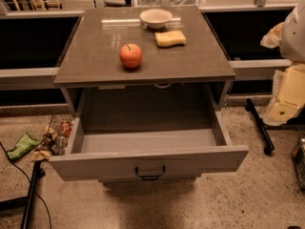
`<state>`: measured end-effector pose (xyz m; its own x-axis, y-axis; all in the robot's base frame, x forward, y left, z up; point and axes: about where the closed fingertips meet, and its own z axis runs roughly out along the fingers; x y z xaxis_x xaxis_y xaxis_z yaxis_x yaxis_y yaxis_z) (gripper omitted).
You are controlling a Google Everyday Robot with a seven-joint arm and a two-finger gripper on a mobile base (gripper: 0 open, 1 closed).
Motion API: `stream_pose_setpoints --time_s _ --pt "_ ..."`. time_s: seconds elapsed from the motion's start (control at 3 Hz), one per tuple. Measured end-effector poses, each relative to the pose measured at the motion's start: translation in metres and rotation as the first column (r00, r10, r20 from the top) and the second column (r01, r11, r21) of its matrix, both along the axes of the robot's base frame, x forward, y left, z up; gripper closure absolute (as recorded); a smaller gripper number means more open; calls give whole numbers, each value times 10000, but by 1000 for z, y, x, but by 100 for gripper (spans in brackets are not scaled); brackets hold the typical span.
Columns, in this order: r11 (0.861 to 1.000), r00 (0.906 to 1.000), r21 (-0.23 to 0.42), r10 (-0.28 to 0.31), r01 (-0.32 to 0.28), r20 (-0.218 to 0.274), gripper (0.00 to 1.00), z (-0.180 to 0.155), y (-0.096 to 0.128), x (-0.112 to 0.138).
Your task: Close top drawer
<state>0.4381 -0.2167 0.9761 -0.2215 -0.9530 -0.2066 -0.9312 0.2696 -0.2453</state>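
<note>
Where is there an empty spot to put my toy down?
The cabinet top is bare left of the apple and along its front edge. Crowded at the back by the bowl and sponge. The open top drawer is bare inside. The gripper hangs right of the cabinet.

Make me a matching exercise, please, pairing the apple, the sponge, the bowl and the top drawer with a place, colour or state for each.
Things:
1 apple
2 sponge
3 bowl
4 top drawer

Descriptions:
a pulled out
b at the back of the cabinet top
c nearest the front edge of the cabinet top
d yellow

Pairs: 1-c, 2-d, 3-b, 4-a.

The gripper is at the right edge of the view, away from the top drawer.
</note>
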Motion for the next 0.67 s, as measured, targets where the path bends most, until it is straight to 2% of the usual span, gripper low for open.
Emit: stream_pose_setpoints --time_s 0.33,0.67 --pt "10000 10000 1 2 -2 -1 0 0 0 0" --pt "9977 9974 305 620 -609 -354 0 -27 9 4"
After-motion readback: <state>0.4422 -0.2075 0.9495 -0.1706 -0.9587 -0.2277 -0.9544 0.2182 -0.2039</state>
